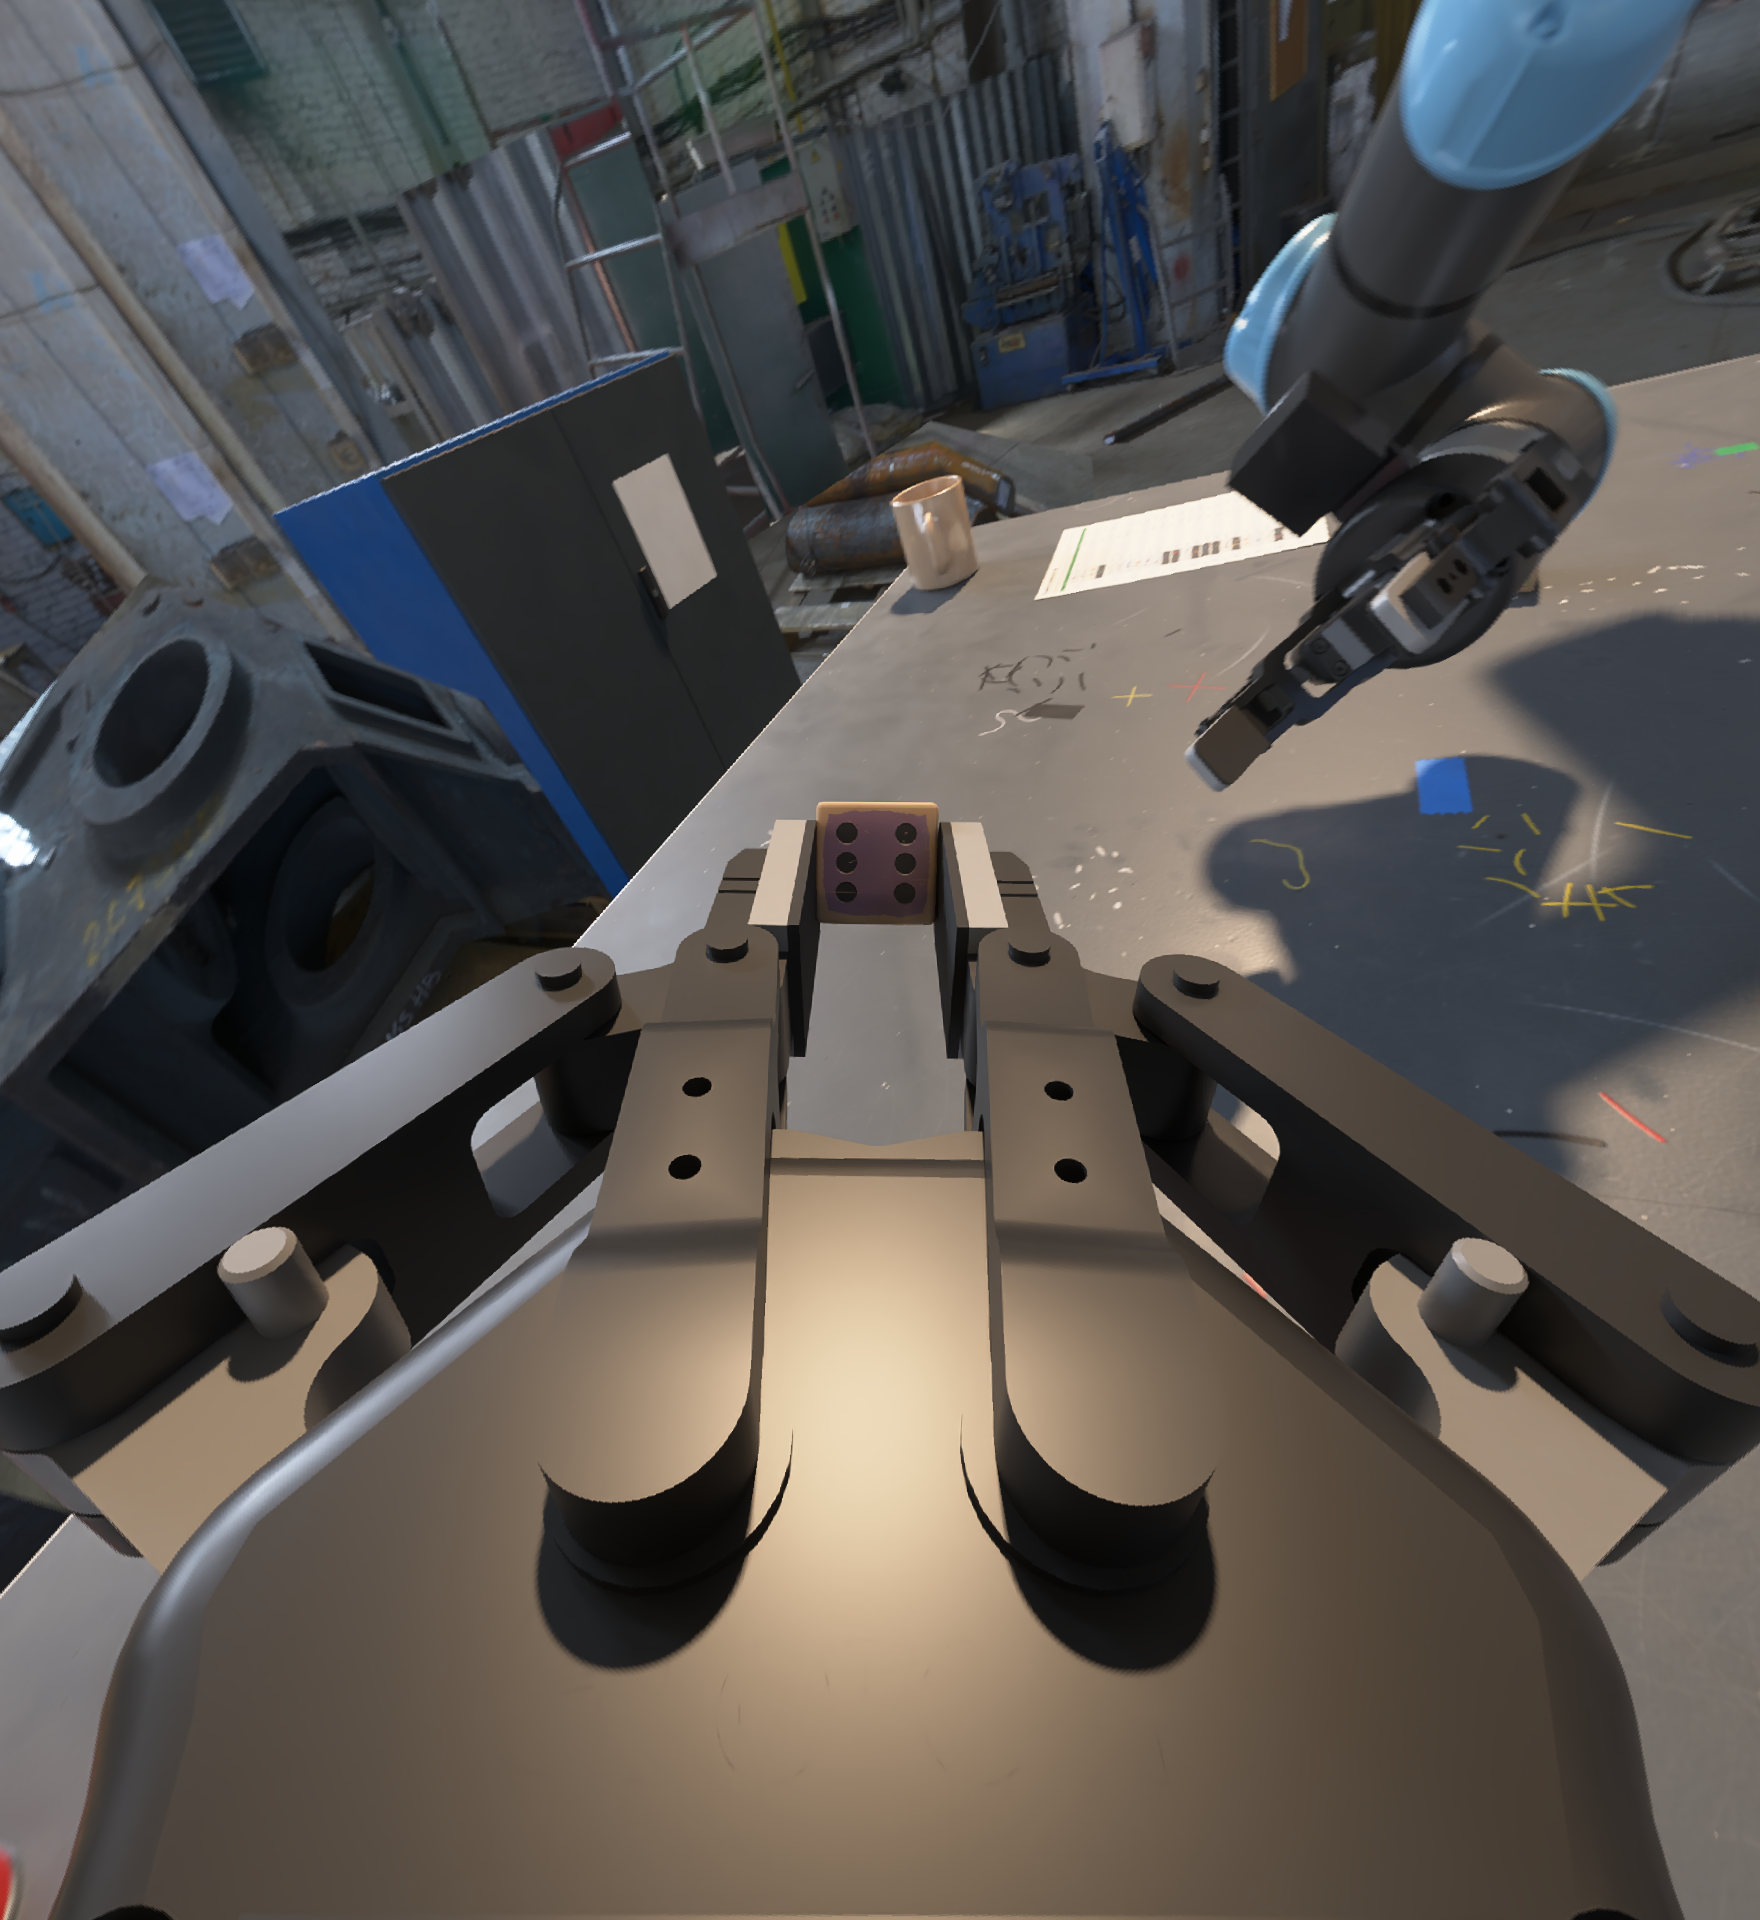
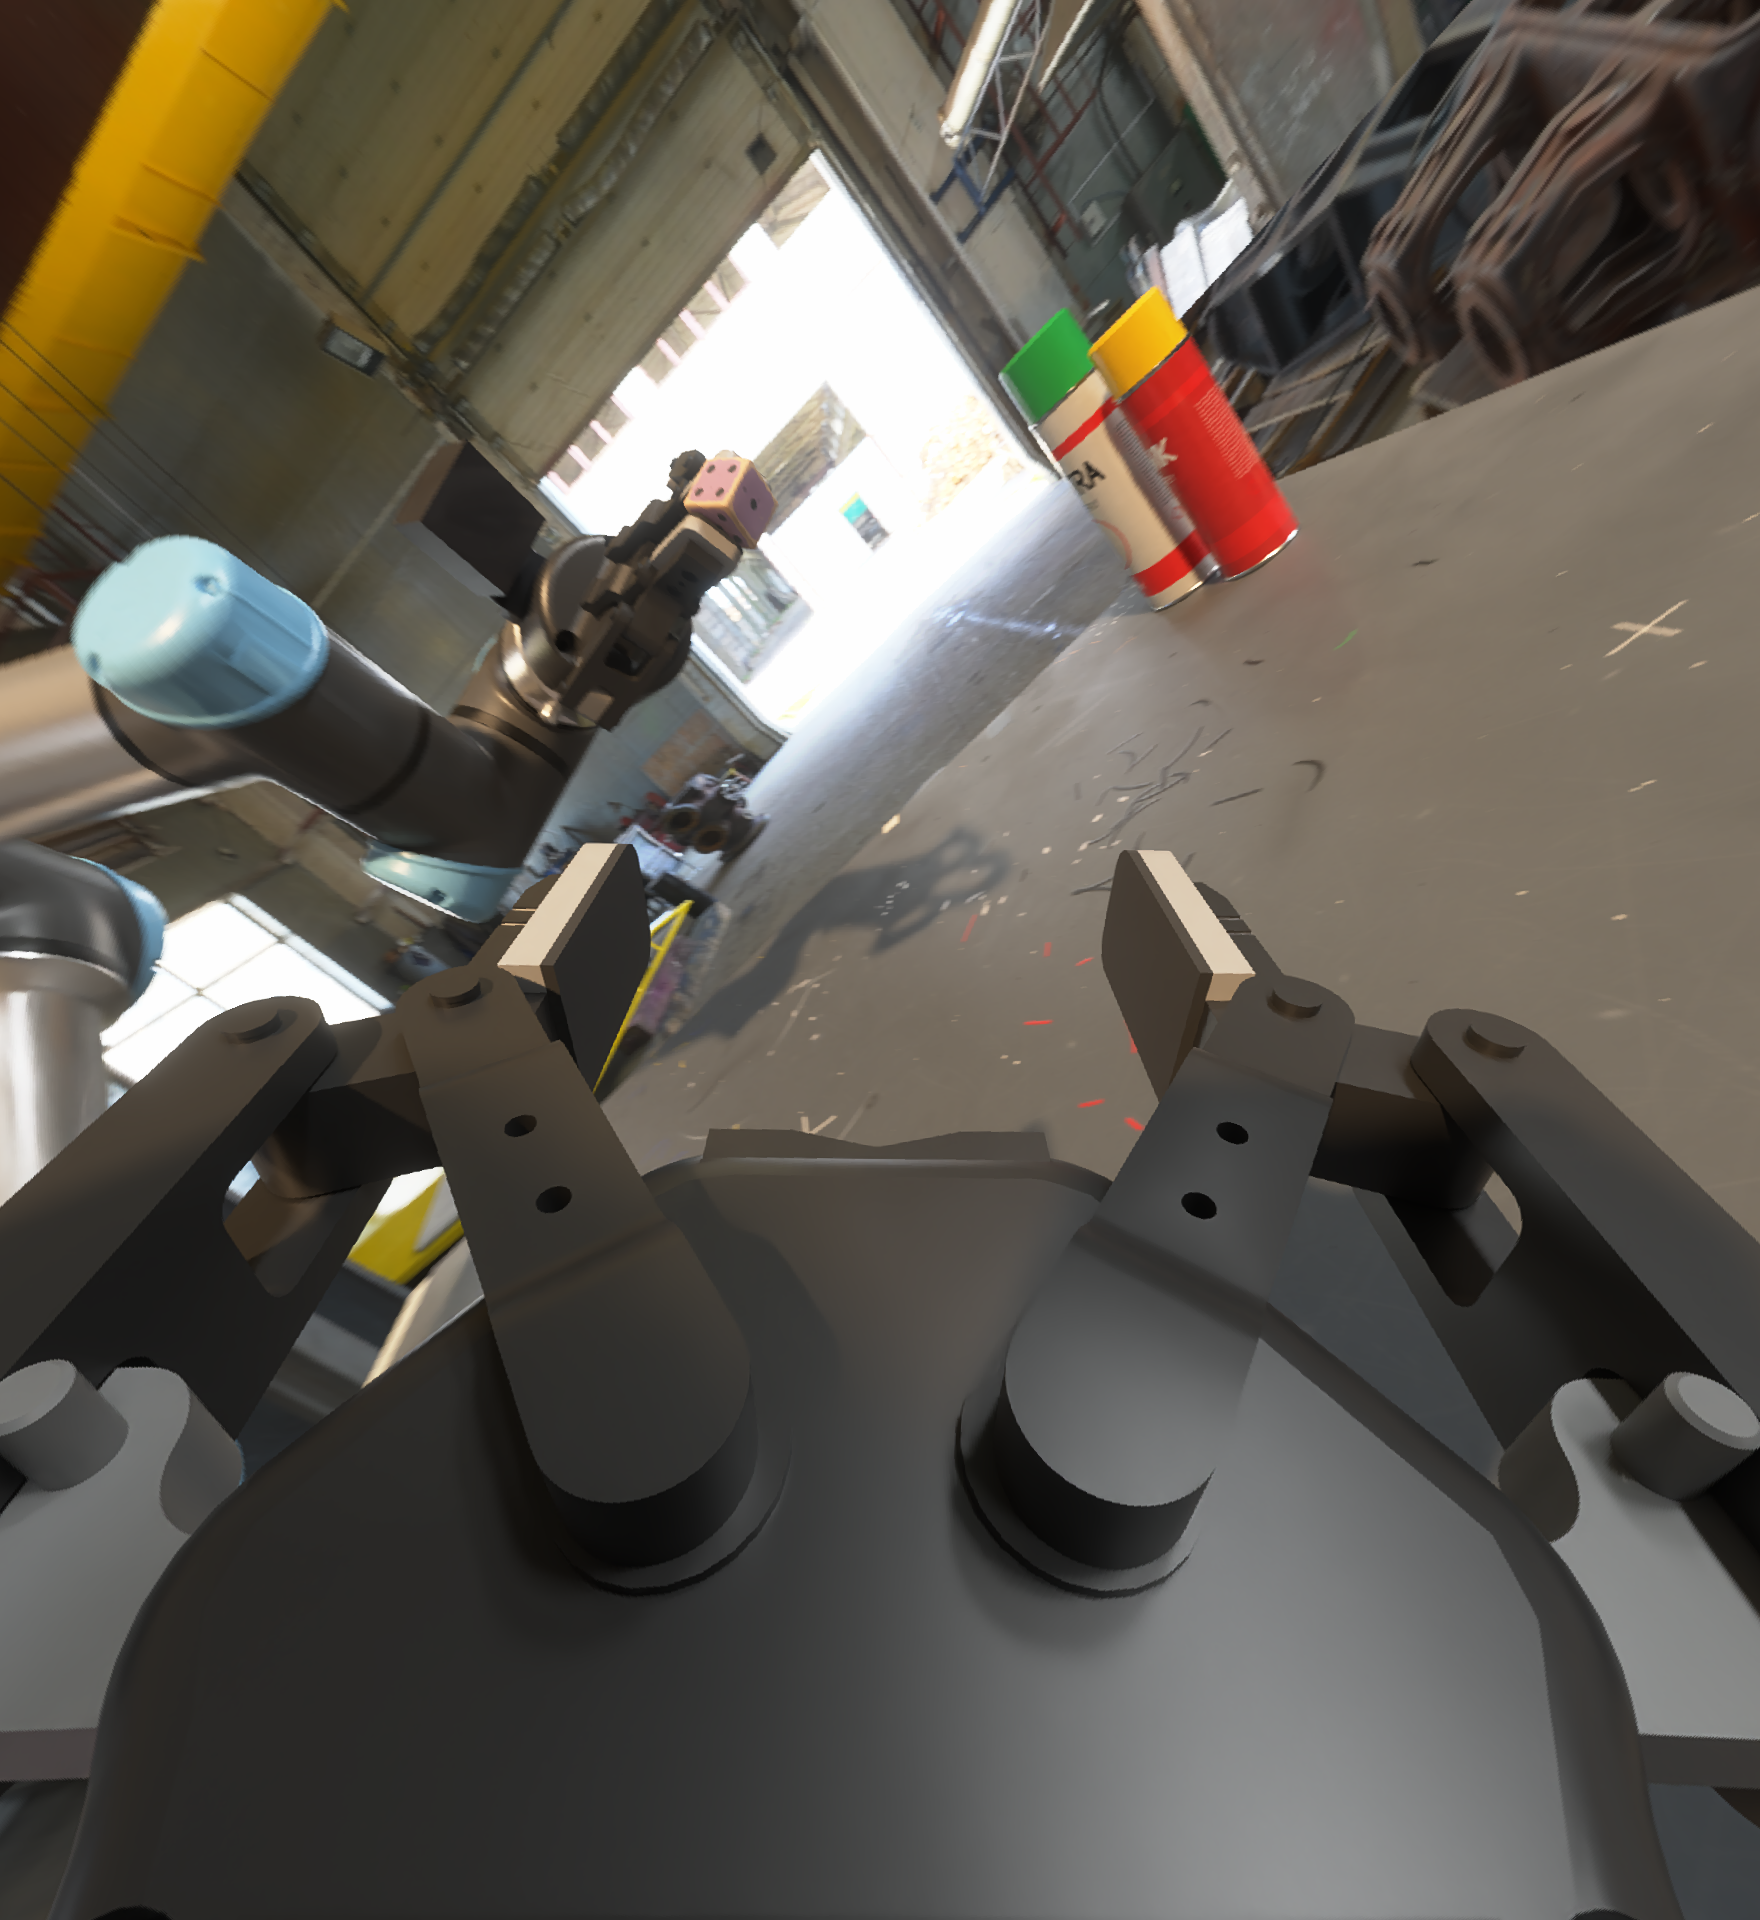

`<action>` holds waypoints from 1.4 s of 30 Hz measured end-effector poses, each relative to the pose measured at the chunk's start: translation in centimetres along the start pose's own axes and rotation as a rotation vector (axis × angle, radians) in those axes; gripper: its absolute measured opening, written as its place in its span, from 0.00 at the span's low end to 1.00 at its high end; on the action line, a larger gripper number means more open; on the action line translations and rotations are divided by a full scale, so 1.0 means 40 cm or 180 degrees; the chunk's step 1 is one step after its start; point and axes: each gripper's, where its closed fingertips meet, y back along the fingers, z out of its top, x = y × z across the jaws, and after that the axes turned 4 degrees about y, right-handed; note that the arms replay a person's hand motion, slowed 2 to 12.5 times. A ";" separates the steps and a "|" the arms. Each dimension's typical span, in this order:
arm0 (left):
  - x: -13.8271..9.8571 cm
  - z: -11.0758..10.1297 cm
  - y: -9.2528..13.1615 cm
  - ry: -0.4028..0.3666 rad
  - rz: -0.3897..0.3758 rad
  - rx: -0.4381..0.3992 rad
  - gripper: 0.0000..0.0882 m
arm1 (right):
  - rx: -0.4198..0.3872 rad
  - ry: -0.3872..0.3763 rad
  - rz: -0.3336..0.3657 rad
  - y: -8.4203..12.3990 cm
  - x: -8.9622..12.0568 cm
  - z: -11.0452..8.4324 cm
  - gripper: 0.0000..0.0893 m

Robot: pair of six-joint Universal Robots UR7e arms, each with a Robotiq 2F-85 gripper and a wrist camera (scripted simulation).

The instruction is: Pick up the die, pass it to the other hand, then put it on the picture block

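Observation:
My left gripper (image 1: 877, 868) is shut on a purple die (image 1: 876, 864) with tan edges and black pips, and holds it above the grey table (image 1: 1271, 1039). The same die (image 2: 732, 497) shows far off in the right wrist view, in the left gripper's fingertips, raised in the air. My right gripper (image 2: 871, 935) is open and empty above the table. It also shows in the left wrist view (image 1: 1234, 740), up and to the right of the die and apart from it. No picture block is in view.
A beige mug (image 1: 933, 530) and a printed sheet of paper (image 1: 1167, 545) lie at the table's far end. Two spray cans, green-capped (image 2: 1104, 457) and yellow-capped (image 2: 1203, 436), stand together on the table. A blue tape patch (image 1: 1443, 785) marks the top. The table edge (image 1: 710, 821) runs left of the die.

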 end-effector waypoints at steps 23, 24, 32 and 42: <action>-0.247 0.016 -0.192 -0.0307 -0.0680 -0.0272 0.23 | 0.0135 -0.1178 0.0690 -0.026 0.100 0.033 0.82; -0.254 0.015 -0.198 -0.0315 -0.0700 -0.0276 0.23 | 0.0148 -0.1189 0.0687 -0.025 0.101 0.032 0.82; -0.303 0.021 -0.237 -0.0350 -0.0850 -0.0367 0.23 | 0.0207 -0.1307 0.0752 -0.015 0.116 0.032 0.82; -0.352 0.032 -0.268 -0.0322 -0.1045 -0.0509 0.23 | 0.0129 -0.1491 0.0918 0.004 0.132 0.039 0.79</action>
